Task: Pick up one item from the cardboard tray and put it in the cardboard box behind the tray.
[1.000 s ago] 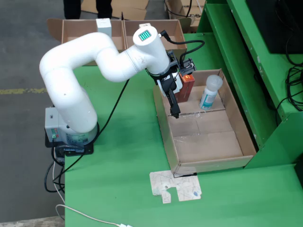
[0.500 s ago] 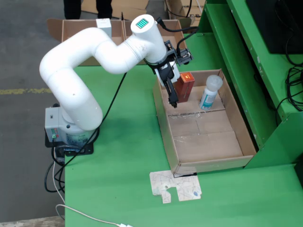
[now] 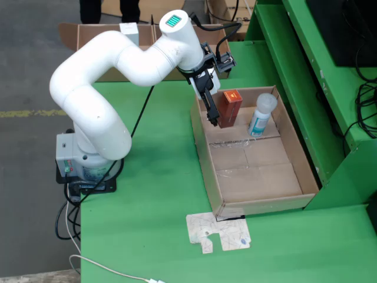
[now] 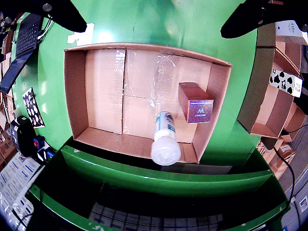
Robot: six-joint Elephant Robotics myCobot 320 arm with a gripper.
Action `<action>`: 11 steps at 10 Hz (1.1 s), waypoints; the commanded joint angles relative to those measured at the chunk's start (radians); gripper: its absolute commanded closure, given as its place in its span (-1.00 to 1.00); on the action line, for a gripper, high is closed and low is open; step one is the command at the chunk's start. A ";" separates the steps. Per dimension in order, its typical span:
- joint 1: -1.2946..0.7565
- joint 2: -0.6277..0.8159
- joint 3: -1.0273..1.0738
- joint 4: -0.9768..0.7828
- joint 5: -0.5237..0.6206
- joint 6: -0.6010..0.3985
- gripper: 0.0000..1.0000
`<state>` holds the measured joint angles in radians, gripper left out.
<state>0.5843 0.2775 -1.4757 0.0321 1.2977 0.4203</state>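
On a green table (image 3: 153, 194), the empty gripper (image 3: 212, 115), fingers spread, hangs over the tray (image 4: 77, 91) holding a red box (image 3: 228, 108) and bottle (image 3: 261, 114).

End effector (image 3: 212, 118): in the fixed view its dark fingers overlap; gap between them not resolvable. In the riding view only two dark finger tips (image 4: 65, 14) show, cut off by the top edge. Red-brown carton (image 3: 229, 108): left edge hidden behind the fingers; label print too small to read. Cardboard box (image 3: 194, 35) behind the tray: partly hidden by the arm; contents not discernible. Bottle (image 4: 165, 139): label text blurred.
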 commanded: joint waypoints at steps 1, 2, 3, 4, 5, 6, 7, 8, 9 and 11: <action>0.056 0.023 0.032 -0.007 -0.025 0.045 -1.00; 0.056 0.023 0.032 -0.007 -0.025 0.045 -1.00; 0.056 0.023 0.032 -0.007 -0.025 0.045 -1.00; 0.099 0.006 0.047 -0.025 -0.047 0.098 -1.00; 0.099 0.006 0.047 -0.025 -0.047 0.098 -1.00; 0.099 0.006 0.047 -0.025 -0.047 0.098 -1.00; 0.099 0.006 0.047 -0.025 -0.047 0.098 -1.00; 0.099 0.006 0.047 -0.025 -0.047 0.098 -1.00; 0.160 -0.036 0.090 -0.052 -0.071 0.177 -1.00; 0.160 -0.036 0.090 -0.052 -0.071 0.177 -1.00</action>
<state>0.7147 0.2423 -1.4188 -0.0229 1.2362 0.5644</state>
